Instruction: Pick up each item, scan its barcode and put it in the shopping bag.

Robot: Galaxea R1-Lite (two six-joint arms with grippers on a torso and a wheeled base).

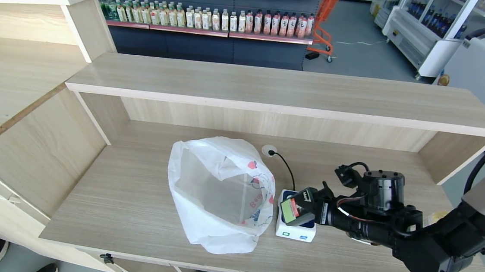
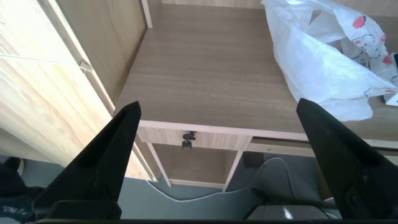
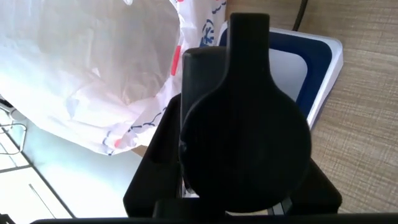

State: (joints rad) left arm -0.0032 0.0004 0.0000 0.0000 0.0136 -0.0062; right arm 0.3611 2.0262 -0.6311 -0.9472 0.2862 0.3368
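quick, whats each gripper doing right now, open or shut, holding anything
Left gripper: open, empty.
Right gripper: shut on a small dark packet with a green and red label, above the white and blue scanner.

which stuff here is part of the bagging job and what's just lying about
Job: small packet in the right gripper, scanner, shopping bag.
Lying about: black cable, shelf bottles, orange trolley.
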